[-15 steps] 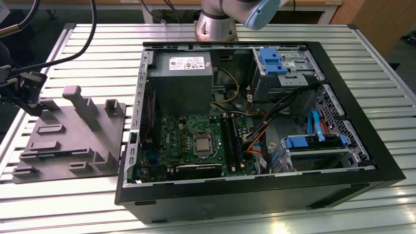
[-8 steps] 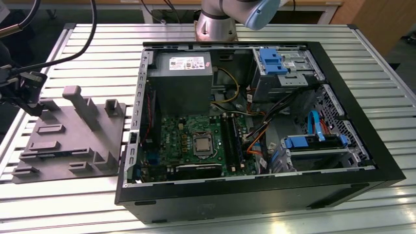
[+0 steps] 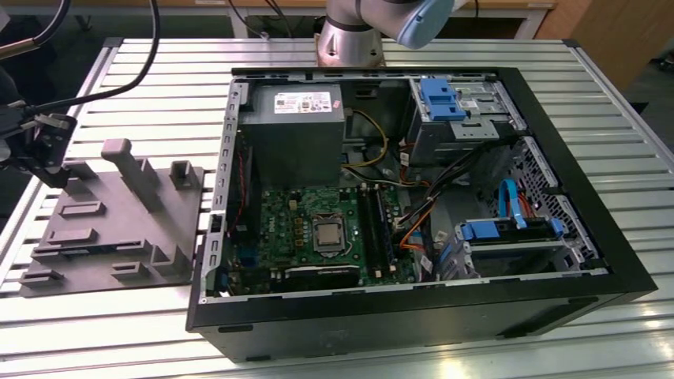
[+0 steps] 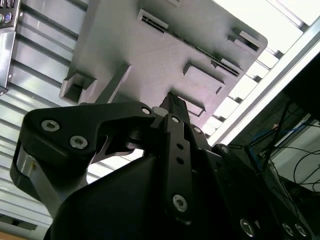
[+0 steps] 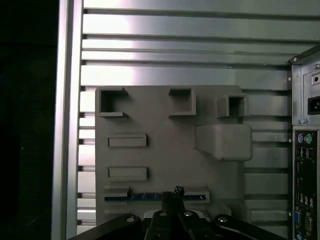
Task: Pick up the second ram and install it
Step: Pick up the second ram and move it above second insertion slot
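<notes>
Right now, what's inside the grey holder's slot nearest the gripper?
The second ram stands on edge in that slot of the grey holder, its blue top edge showing. The gripper covers its middle; the slot hides its lower part.

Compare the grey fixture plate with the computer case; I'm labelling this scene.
The fixture plate is flat, plain grey, with raised blocks; the computer case is a deep black-rimmed box. The plate holds the second ram on edge; the case holds a motherboard. Both lie on the slatted table.

No legible text or labels.
</notes>
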You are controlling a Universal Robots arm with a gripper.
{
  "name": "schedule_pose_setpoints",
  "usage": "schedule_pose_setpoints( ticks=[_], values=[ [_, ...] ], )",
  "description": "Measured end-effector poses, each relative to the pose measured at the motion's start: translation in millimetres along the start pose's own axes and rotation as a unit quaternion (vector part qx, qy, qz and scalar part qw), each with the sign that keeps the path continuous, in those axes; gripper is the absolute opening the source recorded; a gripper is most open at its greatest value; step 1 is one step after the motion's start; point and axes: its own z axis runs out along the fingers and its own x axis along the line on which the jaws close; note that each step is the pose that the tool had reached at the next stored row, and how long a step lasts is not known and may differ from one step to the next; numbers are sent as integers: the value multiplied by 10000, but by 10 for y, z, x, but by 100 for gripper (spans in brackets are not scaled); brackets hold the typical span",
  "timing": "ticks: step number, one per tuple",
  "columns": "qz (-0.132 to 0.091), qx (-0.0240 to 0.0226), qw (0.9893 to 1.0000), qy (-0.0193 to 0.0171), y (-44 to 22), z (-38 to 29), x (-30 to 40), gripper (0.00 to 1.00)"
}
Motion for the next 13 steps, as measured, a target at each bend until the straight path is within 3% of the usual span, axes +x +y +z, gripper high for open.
schedule_pose_setpoints(
  ticks=[6,13],
  values=[
    [-323,-8,9995,14,0,0,0,11],
    [-627,-15,9980,28,0,-1,1,11]
  ],
)
